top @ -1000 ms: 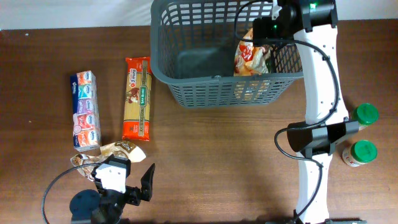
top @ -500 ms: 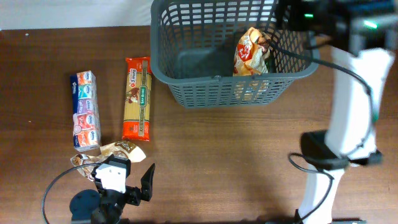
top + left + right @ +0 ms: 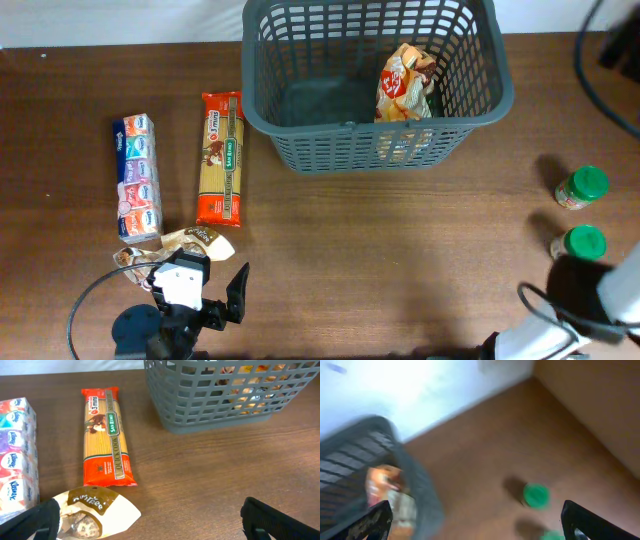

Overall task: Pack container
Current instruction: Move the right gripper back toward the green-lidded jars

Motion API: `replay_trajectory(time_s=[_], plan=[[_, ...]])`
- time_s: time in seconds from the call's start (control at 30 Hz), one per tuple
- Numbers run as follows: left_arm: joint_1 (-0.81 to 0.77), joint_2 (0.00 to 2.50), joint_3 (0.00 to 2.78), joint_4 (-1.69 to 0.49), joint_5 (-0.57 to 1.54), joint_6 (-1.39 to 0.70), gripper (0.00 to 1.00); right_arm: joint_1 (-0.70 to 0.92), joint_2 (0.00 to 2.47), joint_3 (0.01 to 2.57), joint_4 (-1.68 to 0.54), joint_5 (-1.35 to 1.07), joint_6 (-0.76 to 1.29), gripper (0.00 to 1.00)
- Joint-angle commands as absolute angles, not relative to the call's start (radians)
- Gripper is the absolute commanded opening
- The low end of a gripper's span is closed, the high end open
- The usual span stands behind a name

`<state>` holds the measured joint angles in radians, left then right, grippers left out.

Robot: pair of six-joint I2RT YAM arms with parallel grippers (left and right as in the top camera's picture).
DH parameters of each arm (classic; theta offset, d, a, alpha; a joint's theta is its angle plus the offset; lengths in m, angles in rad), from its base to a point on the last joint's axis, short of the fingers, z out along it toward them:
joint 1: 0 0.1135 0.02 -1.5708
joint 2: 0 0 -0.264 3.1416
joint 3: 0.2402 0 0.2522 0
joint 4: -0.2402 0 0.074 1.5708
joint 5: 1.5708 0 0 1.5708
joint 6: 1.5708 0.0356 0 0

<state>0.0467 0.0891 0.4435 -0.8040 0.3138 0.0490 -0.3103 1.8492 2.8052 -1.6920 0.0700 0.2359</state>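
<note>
There is one dark grey slotted basket (image 3: 340, 150), and inside it one crinkled orange-and-white snack bag (image 3: 405, 85), a single item as far as the lattice walls let one see. Outside it lie one long red packet of spaghetti (image 3: 221, 158), one multi-pack of tissues (image 3: 138, 177) and one brown-and-white pouch (image 3: 198, 240), three flat packages in all. Green-lidded jars number two — the farther jar (image 3: 583, 186) and the nearer jar (image 3: 581, 243) — which makes six grocery items to the one basket.
</note>
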Motion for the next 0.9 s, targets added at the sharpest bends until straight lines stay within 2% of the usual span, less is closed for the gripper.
replay_trajectory(time_s=[0.0,0.23,0.43,0.87], plan=[[0.051,0.091,0.451,-0.802,0.307,0.054,0.99,-0.417,1.733,2.551,-1.699,0.065,0.276,0.99],[0.051,0.091,0.451,-0.802,0.307,0.054,0.99,-0.659,1.631,2.113,-1.699,0.099,0.456,0.99],[0.051,0.091,0.451,-0.802,0.307,0.054,0.99,-0.796,1.643,1.842,-1.637,0.020,0.465,0.99],[0.051,0.091,0.451,-0.802,0.307,0.054,0.99,-0.824,1.641,1.568,-1.485,0.011,0.380,0.99]])
